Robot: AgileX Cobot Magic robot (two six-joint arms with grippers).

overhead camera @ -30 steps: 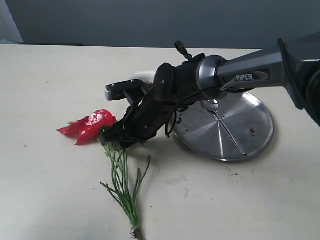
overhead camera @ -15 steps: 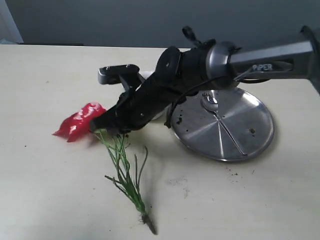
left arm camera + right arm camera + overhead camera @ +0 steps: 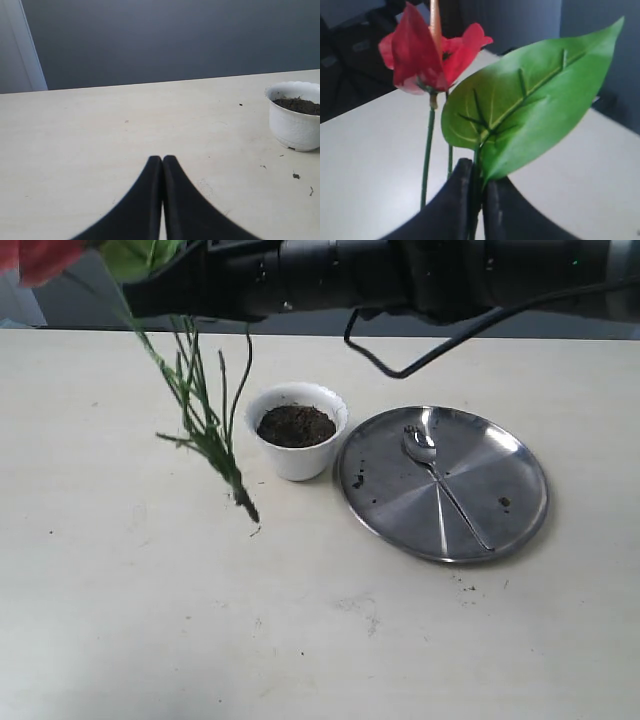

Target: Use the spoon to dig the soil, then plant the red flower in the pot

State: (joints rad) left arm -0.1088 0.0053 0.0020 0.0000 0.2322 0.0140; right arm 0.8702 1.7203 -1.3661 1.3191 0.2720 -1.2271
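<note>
My right gripper point(image 3: 140, 298) is at the top left of the exterior view, shut on the red flower point(image 3: 35, 255) by its stems point(image 3: 479, 167). The flower hangs in the air with its thin green stems point(image 3: 195, 400) trailing down. Its brown root end point(image 3: 245, 508) hovers just left of the white scalloped pot point(image 3: 297, 455). Dark soil point(image 3: 296, 425) fills the pot. The silver spoon point(image 3: 440, 475) lies on the steel plate point(image 3: 500, 530), its bowl holding a bit of soil. My left gripper point(image 3: 162, 160) is shut and empty, high over the table with the pot point(image 3: 295, 125) off to one side.
The round steel plate sits right of the pot, nearly touching it, with soil crumbs on it. A few crumbs point(image 3: 465, 588) lie on the table in front of the plate. The right arm point(image 3: 450, 270) spans the top of the exterior view.
The right arm has lifted the flower off the table to the top left. The stems now hang free, and the pot, hidden behind the arm before, is in view.
</note>
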